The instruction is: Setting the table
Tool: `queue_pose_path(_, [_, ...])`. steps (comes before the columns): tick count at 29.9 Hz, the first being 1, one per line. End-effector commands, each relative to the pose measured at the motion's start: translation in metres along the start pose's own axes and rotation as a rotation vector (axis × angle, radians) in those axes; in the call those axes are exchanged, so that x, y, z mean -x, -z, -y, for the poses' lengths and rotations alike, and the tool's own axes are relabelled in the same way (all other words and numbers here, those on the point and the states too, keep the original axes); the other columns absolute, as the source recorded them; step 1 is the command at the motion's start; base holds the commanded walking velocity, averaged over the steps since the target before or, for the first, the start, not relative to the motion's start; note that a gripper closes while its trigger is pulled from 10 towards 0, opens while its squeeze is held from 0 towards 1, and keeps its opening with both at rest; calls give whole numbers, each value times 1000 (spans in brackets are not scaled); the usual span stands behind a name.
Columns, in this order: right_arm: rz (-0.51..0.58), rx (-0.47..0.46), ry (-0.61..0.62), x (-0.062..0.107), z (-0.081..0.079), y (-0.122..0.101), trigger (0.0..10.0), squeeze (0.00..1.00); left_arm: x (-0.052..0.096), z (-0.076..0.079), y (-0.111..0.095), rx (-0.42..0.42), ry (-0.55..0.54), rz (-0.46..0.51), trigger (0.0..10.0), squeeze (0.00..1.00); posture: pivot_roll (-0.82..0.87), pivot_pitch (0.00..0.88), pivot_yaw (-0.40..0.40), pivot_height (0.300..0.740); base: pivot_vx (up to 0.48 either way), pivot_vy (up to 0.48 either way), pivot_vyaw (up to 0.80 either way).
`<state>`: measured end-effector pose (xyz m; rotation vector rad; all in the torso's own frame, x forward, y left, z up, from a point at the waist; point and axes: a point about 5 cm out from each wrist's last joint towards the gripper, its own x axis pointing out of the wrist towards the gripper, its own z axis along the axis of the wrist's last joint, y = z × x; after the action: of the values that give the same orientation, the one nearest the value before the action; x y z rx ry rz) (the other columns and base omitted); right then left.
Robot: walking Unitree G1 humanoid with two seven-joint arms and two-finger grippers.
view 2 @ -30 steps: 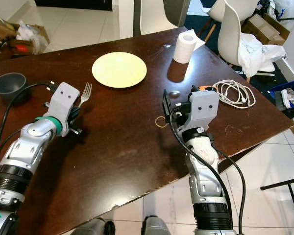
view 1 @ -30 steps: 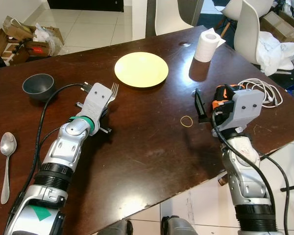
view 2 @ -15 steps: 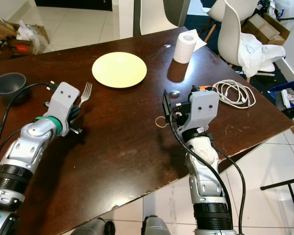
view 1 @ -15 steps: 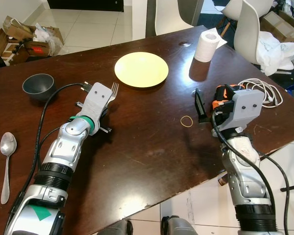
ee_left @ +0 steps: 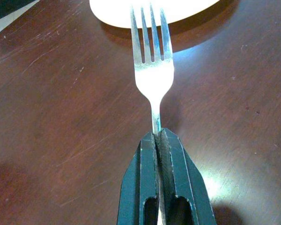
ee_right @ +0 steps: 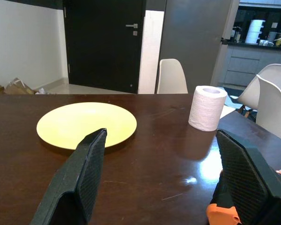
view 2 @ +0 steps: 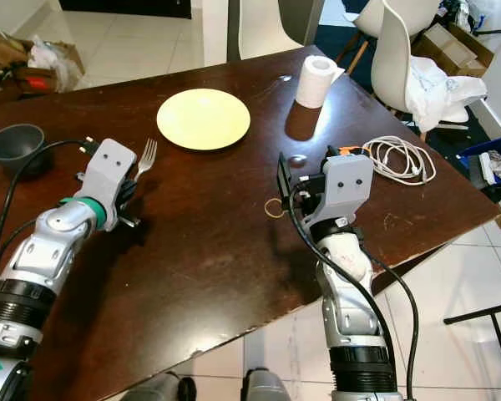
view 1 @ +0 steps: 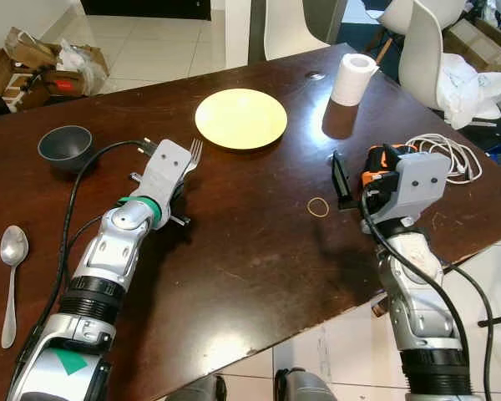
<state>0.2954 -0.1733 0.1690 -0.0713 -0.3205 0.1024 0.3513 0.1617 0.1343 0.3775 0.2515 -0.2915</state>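
On your dark brown wooden table (view 1: 259, 251) you have a round pale yellow plate (view 1: 240, 118), with no writing readable anywhere. Your left gripper (ee_left: 159, 145) is clamped on the handle of a slim silver metal fork (ee_left: 152, 70), its tines seemingly just above the plate's near rim. Your right gripper (ee_right: 164, 178) hovers spread wide, holding nothing.

A silver fork (ee_left: 152, 77) sits clamped by its handle between closed jaws, tines pointing ahead at a round yellow plate (view 1: 240, 118) — empty, flat on the dark table (view 1: 259, 242), just beyond the tines.
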Motion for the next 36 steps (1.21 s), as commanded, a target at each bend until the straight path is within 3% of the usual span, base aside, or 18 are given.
queue_pose_path(1, [-4, -4, 6, 1, 0, 1, 10000, 0, -1, 0, 0, -2, 2, -1, 10000, 0, 8, 0, 60, 740, 0, 0, 0])
queue_pose_path(36, [-13, -10, 8, 1, 0, 1, 10000, 0, -2, 0, 1, -2, 6, -4, 10000, 0, 5, 0, 60, 740, 0, 0, -35])
